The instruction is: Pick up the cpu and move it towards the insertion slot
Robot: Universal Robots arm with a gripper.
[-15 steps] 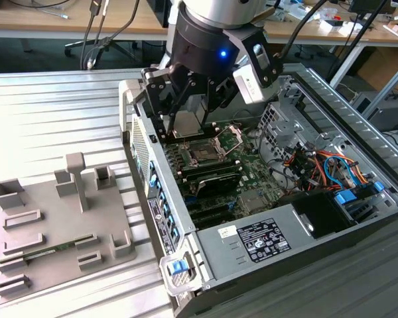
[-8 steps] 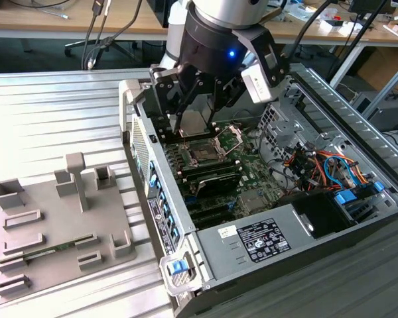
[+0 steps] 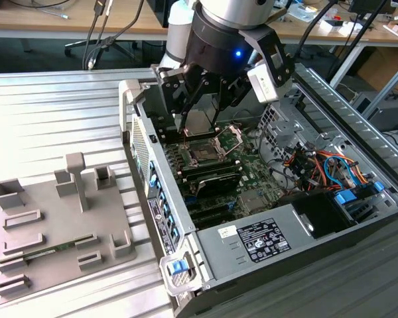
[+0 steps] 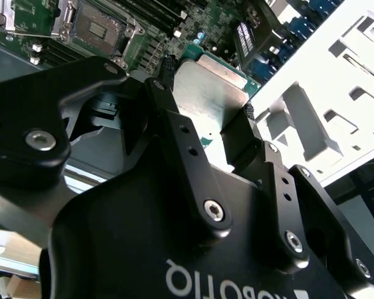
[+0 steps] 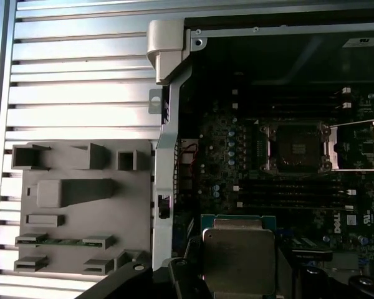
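Note:
My gripper (image 3: pixel 198 126) hangs inside the open computer case, shut on the cpu (image 3: pixel 199 121), a flat square chip with a silvery top held by two opposite edges. In the second wrist view the cpu (image 4: pixel 207 93) sits between the black fingertips (image 4: pixel 167 64) of the gripper (image 4: pixel 209 87). The insertion slot (image 3: pixel 202 154), a dark square socket in a silver frame, lies on the green board just below and in front of the chip, with its bracket (image 3: pixel 233 137) swung open. The first wrist view shows the cpu (image 5: pixel 238 258) a short way from the insertion slot (image 5: pixel 296 148).
A grey fixture plate (image 3: pixel 46 225) on the ribbed metal table at the exterior view's left holds a green memory stick (image 3: pixel 53 250). Case walls (image 3: pixel 146 165), black memory slots (image 3: pixel 212 179), a power supply (image 3: pixel 265 238) and bundled cables (image 3: pixel 318 165) surround the socket.

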